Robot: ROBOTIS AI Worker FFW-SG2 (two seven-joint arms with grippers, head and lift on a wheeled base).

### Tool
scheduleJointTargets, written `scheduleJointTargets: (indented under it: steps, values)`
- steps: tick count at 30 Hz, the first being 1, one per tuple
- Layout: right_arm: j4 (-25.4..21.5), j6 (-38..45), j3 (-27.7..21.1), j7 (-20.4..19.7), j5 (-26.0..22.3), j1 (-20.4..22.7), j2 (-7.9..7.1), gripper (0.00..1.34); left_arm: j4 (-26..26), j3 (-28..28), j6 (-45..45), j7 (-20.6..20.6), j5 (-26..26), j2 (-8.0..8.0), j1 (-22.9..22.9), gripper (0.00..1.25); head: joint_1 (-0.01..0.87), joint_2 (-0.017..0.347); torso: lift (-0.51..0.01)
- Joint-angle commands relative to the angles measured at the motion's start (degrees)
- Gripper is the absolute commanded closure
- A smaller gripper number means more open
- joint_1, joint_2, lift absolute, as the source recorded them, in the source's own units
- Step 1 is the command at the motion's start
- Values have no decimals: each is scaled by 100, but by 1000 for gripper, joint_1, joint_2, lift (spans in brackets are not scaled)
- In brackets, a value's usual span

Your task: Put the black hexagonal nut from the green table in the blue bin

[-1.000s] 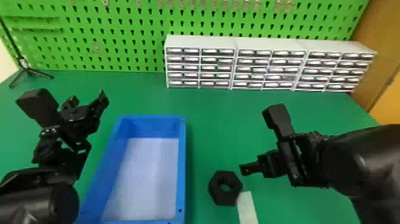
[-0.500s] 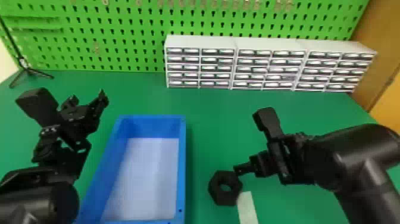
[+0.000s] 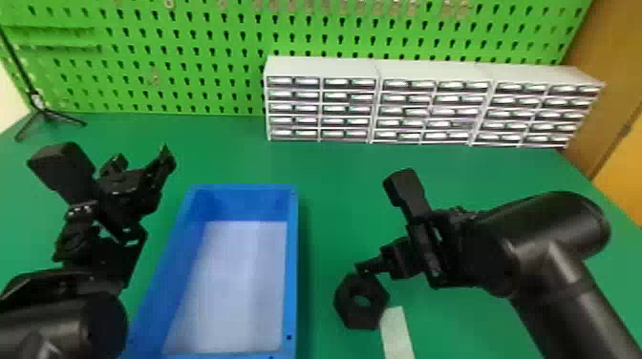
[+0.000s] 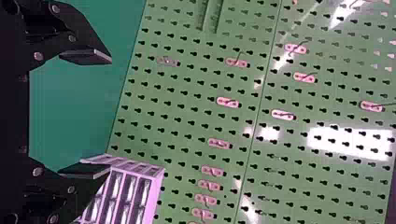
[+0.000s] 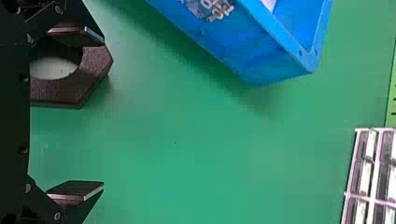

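In the head view my right gripper (image 3: 365,267) is at the far edge of the black hexagonal nut (image 3: 377,305), which lies on the green table right of the blue bin (image 3: 292,267). The right wrist view has that gripper (image 5: 100,112) open, one finger over part of the nut (image 5: 95,67), the other well off to its side; whether finger and nut touch, I cannot tell. The bin (image 5: 261,51) stands beyond. My left gripper (image 3: 143,160) is parked left of the bin, and in its wrist view the gripper (image 4: 102,114) is open with nothing between its fingers.
A pale strip (image 3: 397,332) lies against the nut's near right side. White drawer cabinets (image 3: 382,102) line the table's back in front of a green pegboard (image 3: 191,47). A small black tripod (image 3: 43,112) stands at the back left.
My right arm has moved left across the table, bringing its gripper from right of the nut to its far edge. The left arm, nut and bin have stayed put.
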Motion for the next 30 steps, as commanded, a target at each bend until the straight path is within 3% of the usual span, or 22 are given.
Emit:
scheduleJointTargets:
  steps: [1, 30]
  values:
    - [36, -12, 117, 106, 131, -29, 28, 206, 3, 2, 0, 0, 0, 0, 9, 432, 692, 8, -97]
    - [54, 252, 169, 194, 280, 50, 37, 209, 3, 11, 0, 0, 26, 0, 26, 432, 692, 8, -97]
